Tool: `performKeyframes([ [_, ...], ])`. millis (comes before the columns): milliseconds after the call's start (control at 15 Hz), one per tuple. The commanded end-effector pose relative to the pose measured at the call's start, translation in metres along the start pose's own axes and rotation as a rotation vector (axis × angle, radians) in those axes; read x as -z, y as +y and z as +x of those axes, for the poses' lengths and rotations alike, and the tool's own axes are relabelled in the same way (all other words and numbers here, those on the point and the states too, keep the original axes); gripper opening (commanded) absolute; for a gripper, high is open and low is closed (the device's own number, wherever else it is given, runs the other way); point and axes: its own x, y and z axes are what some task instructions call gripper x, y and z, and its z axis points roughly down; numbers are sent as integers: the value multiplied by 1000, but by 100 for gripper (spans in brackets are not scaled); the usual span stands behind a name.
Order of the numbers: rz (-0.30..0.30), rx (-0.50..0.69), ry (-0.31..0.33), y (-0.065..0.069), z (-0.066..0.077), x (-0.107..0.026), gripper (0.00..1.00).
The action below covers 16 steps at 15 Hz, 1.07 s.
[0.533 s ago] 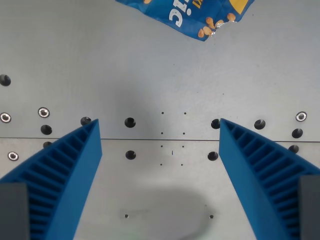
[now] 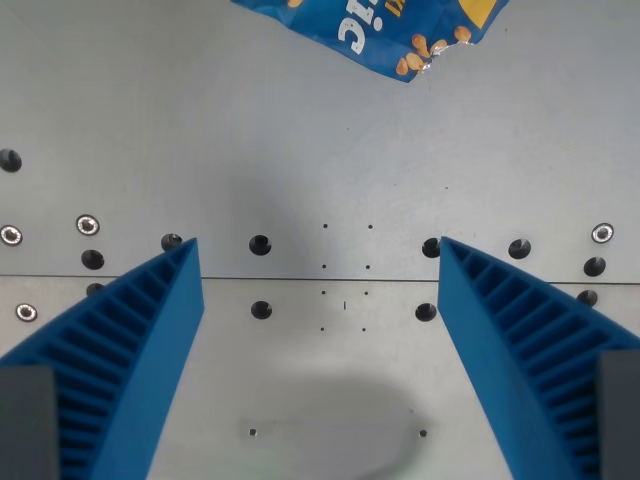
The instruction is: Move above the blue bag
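On my feed I see a grey metal table [image 2: 300, 150] dotted with dark bolt holes [image 2: 260, 243], a few silver screws [image 2: 88, 224] toward nine and three o'clock, a thin seam line [image 2: 320, 278] running across the middle, and a soft shadow [image 2: 330, 420] at six o'clock.

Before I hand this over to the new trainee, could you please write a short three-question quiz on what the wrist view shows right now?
1. True or false: the blue bag lies directly between the fingers of the gripper.
2. Multiple choice: where does the bag appear in the wrist view? A) along the top edge, partly cut off; B) at the bottom; C) at the centre.
3. Fill in: the fingers stand wide apart, so the gripper is ____.

Key
1. False: only bare metal table with bolt holes lies between them.
2. A.
3. Open, holding nothing.
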Motion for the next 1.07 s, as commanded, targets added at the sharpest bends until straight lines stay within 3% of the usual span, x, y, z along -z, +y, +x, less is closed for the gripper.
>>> performKeyframes([
  [67,-1,-2,6,1,2,0,100],
  [533,-3,-6,20,6,13,-14,100],
  [1067,-6,4,11,16,38,-41,100],
])
